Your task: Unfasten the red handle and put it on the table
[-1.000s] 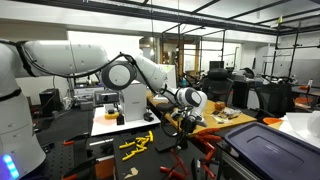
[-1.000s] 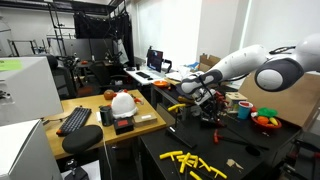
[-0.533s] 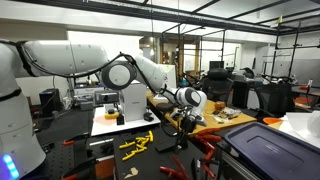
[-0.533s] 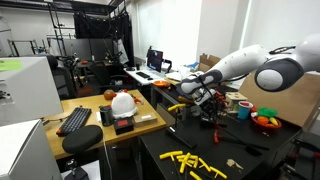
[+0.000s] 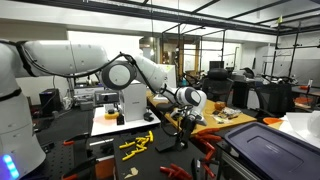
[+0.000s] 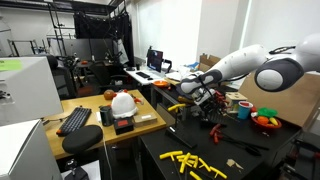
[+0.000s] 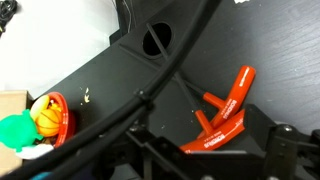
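Claw (image 7: pixel 218 158) released: jaws spread wide, low over the table (image 7: pixel 255 40). Two red T-handled hex keys lie on the black top between my jaws, dark shafts pointing away from me, handles nearest. Can't tell if either pad touches them. A black cable (image 7: pixel 165 80) crosses diagonally just beside the handles. Red bowl (image 7: pixel 61 118) with orange and green items sits well apart at the table edge. In an exterior view my claw (image 6: pixel 212 108) hangs near yellow pieces (image 6: pixel 195 162) on the table.
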### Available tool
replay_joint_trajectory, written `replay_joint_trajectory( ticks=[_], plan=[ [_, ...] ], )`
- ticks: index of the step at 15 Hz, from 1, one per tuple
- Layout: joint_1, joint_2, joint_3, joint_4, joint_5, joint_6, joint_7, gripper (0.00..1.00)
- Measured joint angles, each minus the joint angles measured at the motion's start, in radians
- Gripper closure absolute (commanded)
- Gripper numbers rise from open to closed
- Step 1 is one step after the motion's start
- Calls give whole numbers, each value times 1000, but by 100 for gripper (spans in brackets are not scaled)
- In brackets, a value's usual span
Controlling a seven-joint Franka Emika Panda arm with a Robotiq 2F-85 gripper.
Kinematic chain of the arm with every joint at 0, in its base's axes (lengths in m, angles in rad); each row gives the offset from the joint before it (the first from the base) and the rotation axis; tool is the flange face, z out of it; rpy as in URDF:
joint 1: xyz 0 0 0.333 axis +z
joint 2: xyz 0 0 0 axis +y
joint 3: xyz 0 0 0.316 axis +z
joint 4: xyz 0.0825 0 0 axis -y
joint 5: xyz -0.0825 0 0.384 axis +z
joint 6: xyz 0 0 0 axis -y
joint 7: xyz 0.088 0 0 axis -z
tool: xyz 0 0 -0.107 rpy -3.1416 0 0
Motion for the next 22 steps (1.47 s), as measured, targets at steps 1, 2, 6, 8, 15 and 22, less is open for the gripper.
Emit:
replay_joint_trajectory(
  ticks=[1,2,6,8,15,22],
  plan=[
    [0,0,0,2,0,0,-2,0],
    [-1,-1,3,6,2,0,-16,0],
    [-4,-13,30,35,10,17,-92,0],
    [-10,-39,53,42,20,57,-131,0],
    [-92,-155,137,46,89,158,-286,0],
    [-167,-224,222,39,149,169,-443,0]
  ],
)
